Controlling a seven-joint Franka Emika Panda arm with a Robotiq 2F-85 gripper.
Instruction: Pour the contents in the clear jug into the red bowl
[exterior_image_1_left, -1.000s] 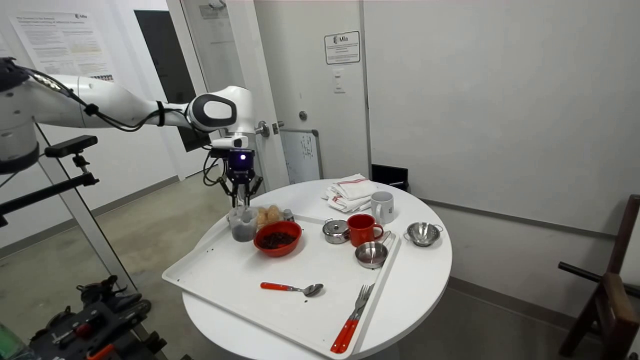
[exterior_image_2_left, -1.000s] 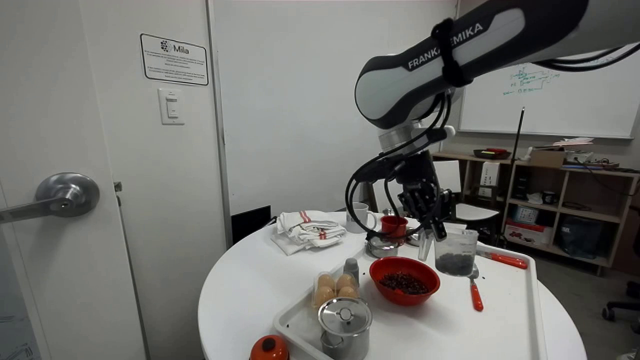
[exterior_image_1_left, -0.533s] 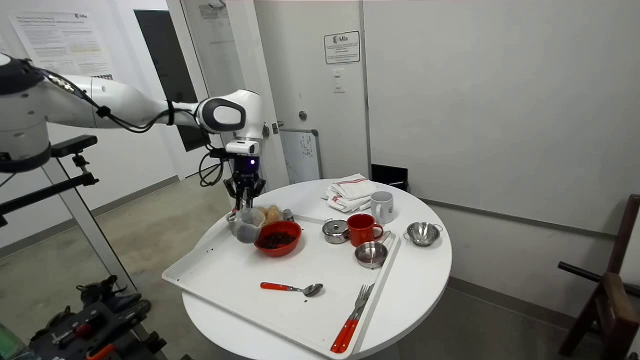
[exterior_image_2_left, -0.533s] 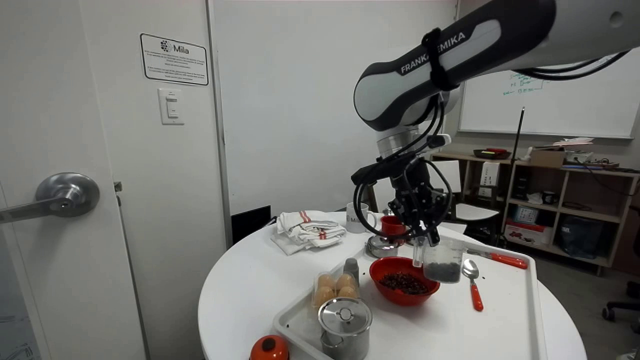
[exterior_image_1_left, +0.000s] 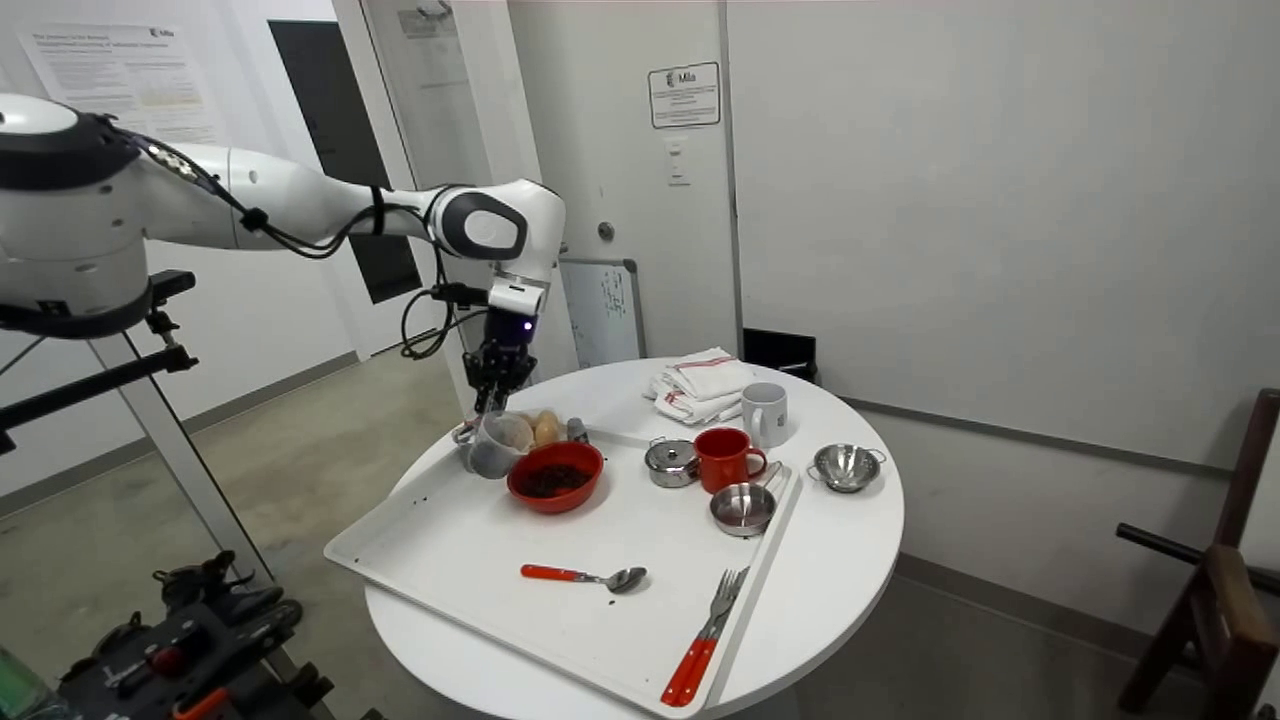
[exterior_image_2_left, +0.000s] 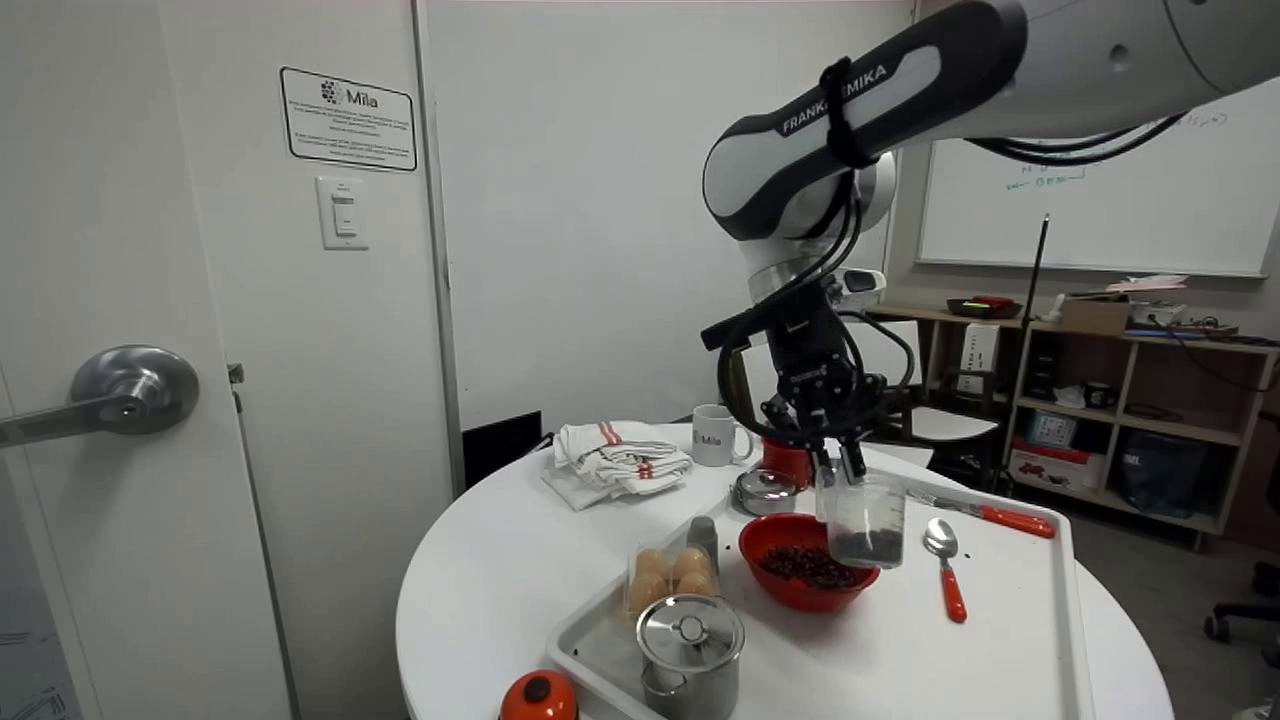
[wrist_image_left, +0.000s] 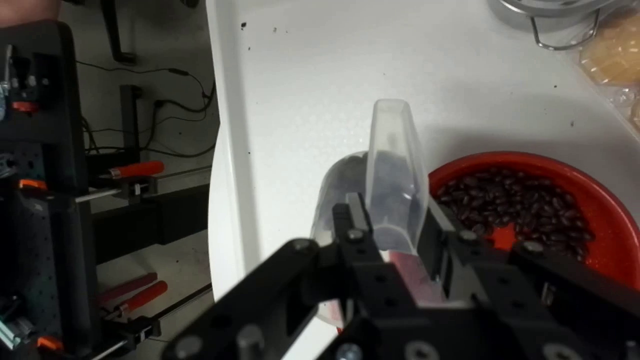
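Both fingers (wrist_image_left: 356, 213) of the tool (wrist_image_left: 397, 212) clasp the jug (exterior_image_2_left: 866, 515) by its handle (wrist_image_left: 393, 135), holding it up above the tray (exterior_image_2_left: 990, 640). The jug tilts slightly toward the red bowl (exterior_image_2_left: 800, 598), and its dark contents (exterior_image_2_left: 868, 549) sit in the lower part. The bowl stands upright on the tray, just beside the jug, with dark beans (wrist_image_left: 525, 200) inside; a patch of its red floor (wrist_image_left: 502, 236) shows among them in the wrist view. In an exterior view the jug overlaps the bowl's rim (exterior_image_2_left: 758, 533), but whether the two touch I cannot tell.

Eggs (exterior_image_2_left: 650, 593) in a clear carton (wrist_image_left: 623, 97) sit near the bowl, with a grey shaker (exterior_image_2_left: 703, 540) just beside them and a lidded pot (exterior_image_2_left: 690, 655) on the carton's other side. A spoon (exterior_image_2_left: 951, 585) lies apart from these on the tray; a fork (exterior_image_1_left: 724, 600) and a knife (exterior_image_1_left: 703, 668) lie side by side along one edge. A red cup (exterior_image_1_left: 722, 460) stands just beside a small tin (exterior_image_1_left: 672, 465) and near a mug (exterior_image_2_left: 712, 442), with a steel dish (exterior_image_1_left: 743, 512) close by. Folded cloths (exterior_image_2_left: 615, 455) and a colander (exterior_image_1_left: 846, 467) rest on the surface (exterior_image_2_left: 480, 590), off the tray, and dark specks (wrist_image_left: 243, 25) dot the tray itself.
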